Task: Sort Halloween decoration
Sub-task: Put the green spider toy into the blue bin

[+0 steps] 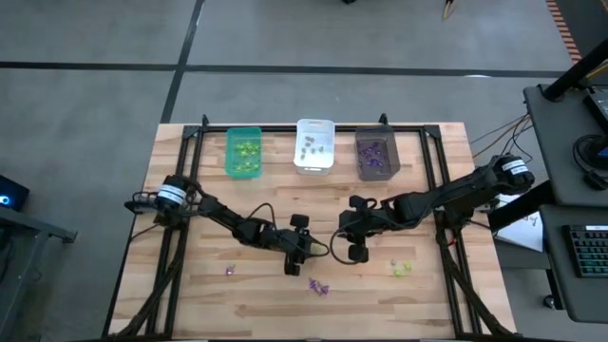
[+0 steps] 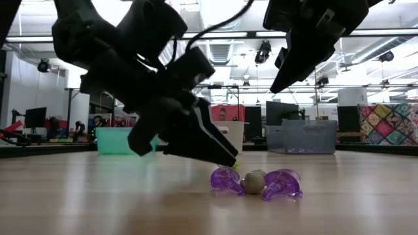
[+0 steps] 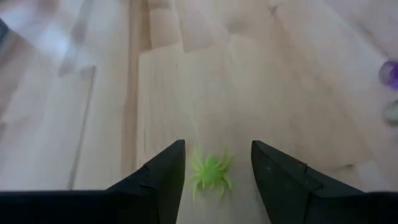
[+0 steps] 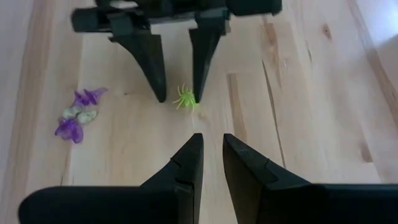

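Note:
A yellow-green spider trinket (image 3: 210, 171) lies on the wooden table near its middle. My left gripper (image 3: 217, 162) is open and low over the table. Its two fingers stand on either side of the spider (image 4: 185, 98), which lies closer to one fingertip; I cannot tell whether it touches that fingertip. My right gripper (image 4: 212, 142) hovers higher, just to the table's right of the spider and facing the left gripper (image 4: 179, 96). Its fingers are a narrow gap apart with nothing between them. Two purple trinkets (image 2: 226, 179) and a greyish one (image 2: 255, 181) lie together closer to the near edge.
A green bin (image 1: 243, 152), a white bin (image 1: 314, 144) and a dark grey bin (image 1: 376, 154) stand in a row at the far edge, each holding trinkets. Loose yellow-green trinkets (image 1: 403, 269) lie near right, and a small purple one (image 1: 230, 271) near left.

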Action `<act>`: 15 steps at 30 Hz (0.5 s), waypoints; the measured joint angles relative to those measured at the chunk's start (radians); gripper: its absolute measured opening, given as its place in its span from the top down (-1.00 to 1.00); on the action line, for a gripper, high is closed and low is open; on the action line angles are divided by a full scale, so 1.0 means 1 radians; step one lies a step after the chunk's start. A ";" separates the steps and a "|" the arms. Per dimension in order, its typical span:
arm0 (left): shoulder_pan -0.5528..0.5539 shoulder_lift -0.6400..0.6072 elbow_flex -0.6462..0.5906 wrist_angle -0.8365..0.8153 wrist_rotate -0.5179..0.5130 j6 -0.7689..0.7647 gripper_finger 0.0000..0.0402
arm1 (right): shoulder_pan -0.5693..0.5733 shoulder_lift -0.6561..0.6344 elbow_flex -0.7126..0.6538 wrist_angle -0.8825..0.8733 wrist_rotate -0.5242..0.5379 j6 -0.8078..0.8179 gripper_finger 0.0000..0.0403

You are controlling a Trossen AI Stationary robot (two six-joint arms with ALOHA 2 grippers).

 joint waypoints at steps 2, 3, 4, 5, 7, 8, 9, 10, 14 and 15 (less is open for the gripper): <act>0.008 0.012 0.000 0.001 0.003 -0.004 0.17 | 0.000 0.000 0.000 0.001 0.000 0.003 0.73; 0.010 0.014 0.000 0.002 0.003 -0.005 0.17 | 0.000 -0.001 0.000 0.002 0.000 0.003 0.73; 0.013 0.016 -0.001 0.002 0.003 -0.005 0.17 | 0.000 -0.002 0.000 0.001 0.000 0.003 0.73; 0.014 0.018 -0.002 0.003 0.005 -0.005 0.17 | 0.000 -0.004 0.000 0.001 0.000 0.004 0.73; 0.017 0.022 -0.002 0.009 0.005 -0.005 0.17 | 0.000 -0.007 0.000 0.004 0.000 0.005 0.73; 0.018 0.022 -0.002 0.009 0.005 -0.005 0.17 | 0.000 -0.007 0.000 0.007 0.000 0.005 0.73; 0.018 0.022 -0.002 0.009 0.005 -0.004 0.17 | 0.000 -0.008 0.000 0.009 0.000 0.005 0.73; 0.018 0.022 -0.003 0.009 0.005 -0.003 0.17 | 0.000 -0.008 0.000 0.008 0.000 0.005 0.73; 0.018 0.022 -0.004 0.009 0.006 0.001 0.21 | 0.000 -0.007 0.000 0.009 0.000 0.005 0.73; 0.018 0.022 -0.004 0.009 0.007 0.001 0.22 | 0.000 -0.007 0.000 0.009 0.000 0.005 0.73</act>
